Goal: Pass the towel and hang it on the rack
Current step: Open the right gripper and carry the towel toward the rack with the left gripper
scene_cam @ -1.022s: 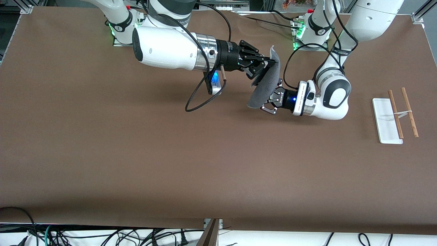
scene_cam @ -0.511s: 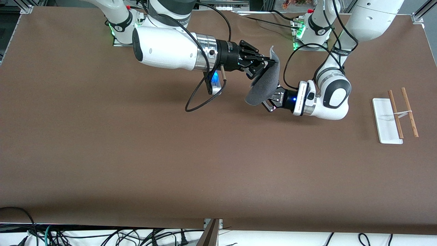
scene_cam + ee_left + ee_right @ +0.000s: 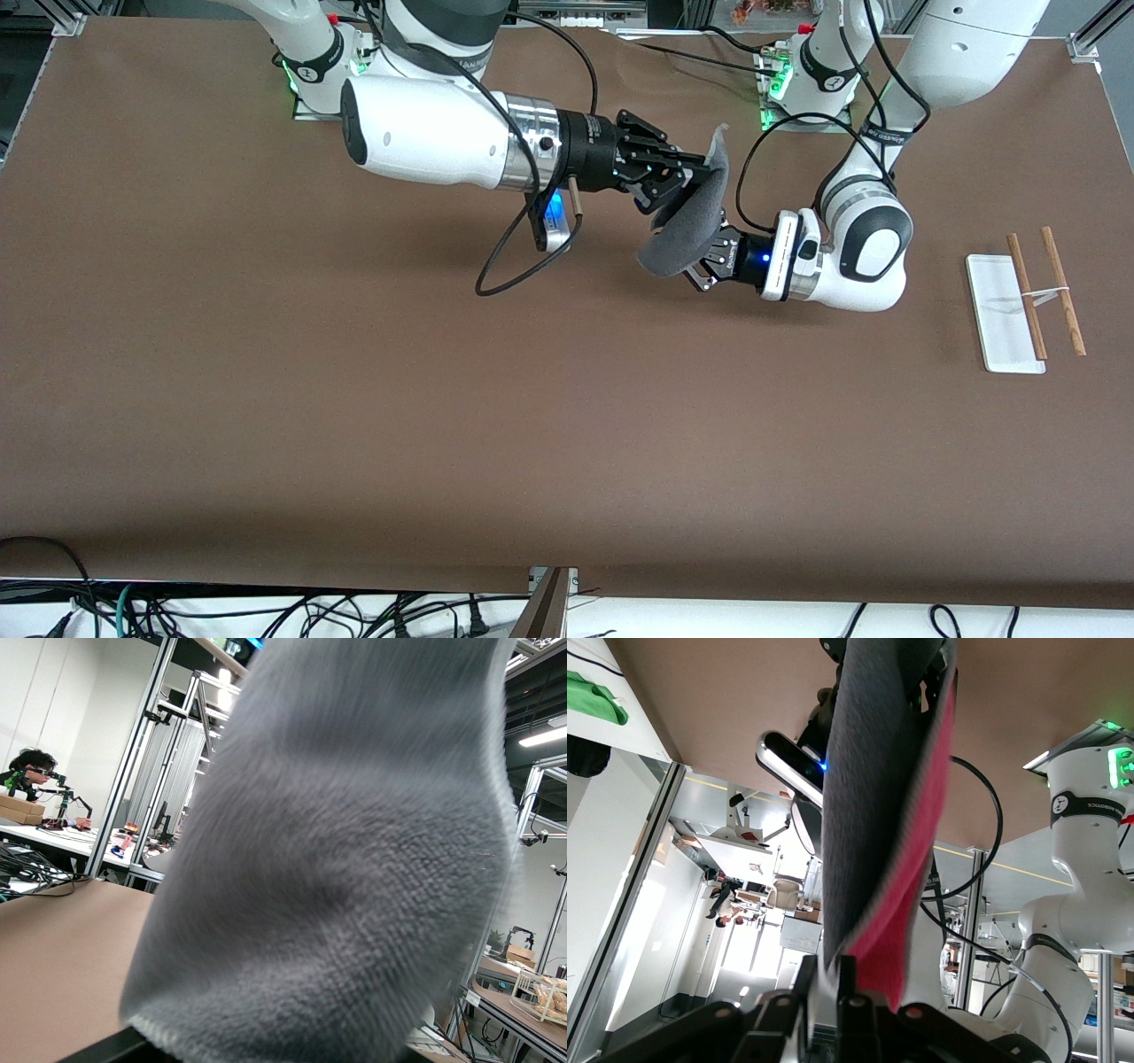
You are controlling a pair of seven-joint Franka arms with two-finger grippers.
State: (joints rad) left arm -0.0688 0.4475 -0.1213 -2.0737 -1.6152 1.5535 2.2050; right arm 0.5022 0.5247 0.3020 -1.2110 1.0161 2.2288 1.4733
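Note:
The towel hangs in the air over the table between the two arms, its dark grey face toward the front camera. My right gripper is starting to let go of the towel's top edge; in the right wrist view the towel shows grey and pink-red, between the fingers. My left gripper is shut on the towel's lower part, its tips hidden by the cloth. The grey towel fills the left wrist view. The rack stands on its white base at the left arm's end of the table.
A black cable loops down from the right arm's wrist over the brown table. The left arm's elbow hangs low between the towel and the rack.
My left gripper has closed on the towel's lower part, which now bulges. My right arm has shifted slightly toward its base, starting to let go of the towel.

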